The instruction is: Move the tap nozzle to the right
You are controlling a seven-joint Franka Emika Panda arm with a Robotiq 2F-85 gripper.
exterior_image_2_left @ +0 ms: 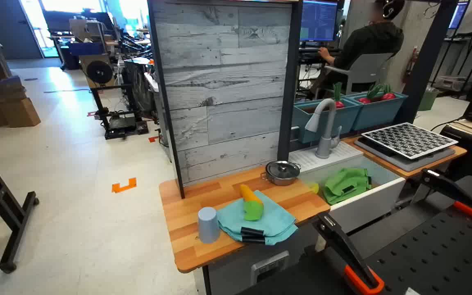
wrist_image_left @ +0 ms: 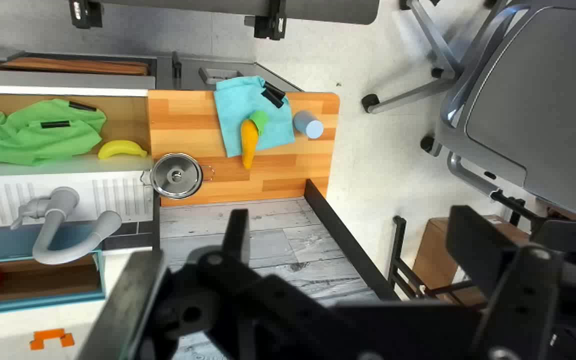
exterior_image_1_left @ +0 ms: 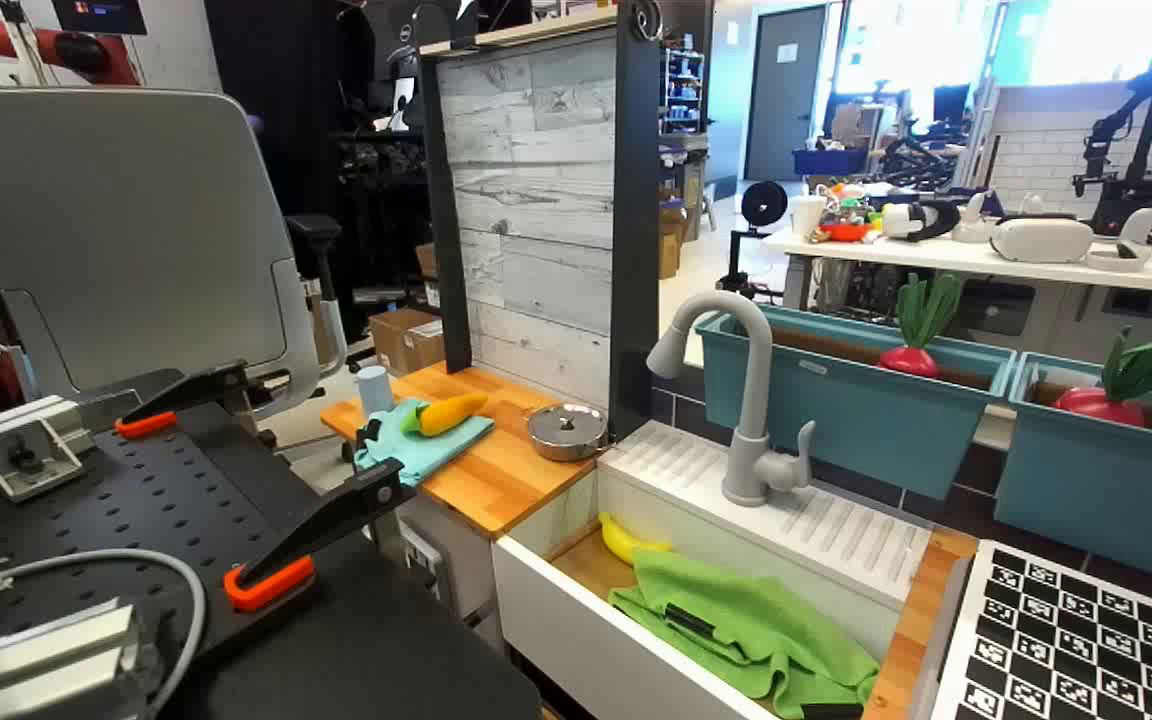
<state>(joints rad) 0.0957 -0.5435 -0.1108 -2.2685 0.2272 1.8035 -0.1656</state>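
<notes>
At the far side of the sink (exterior_image_1_left: pixel 576 640), here's the tap nozzle (exterior_image_1_left: pixel 757 380), its tip pointing left in both exterior views, so the rightward swing looks all to come! The claw (wrist_image_left: pixel 350 225) hangs spread wide, holding nothing, well apart from it. Neither exterior view catches the claw; the wrist view crops and blurs its base.

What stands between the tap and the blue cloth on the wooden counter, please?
The lidded pot stands between the tap and the blue cloth, as the wrist view shows.
</notes>
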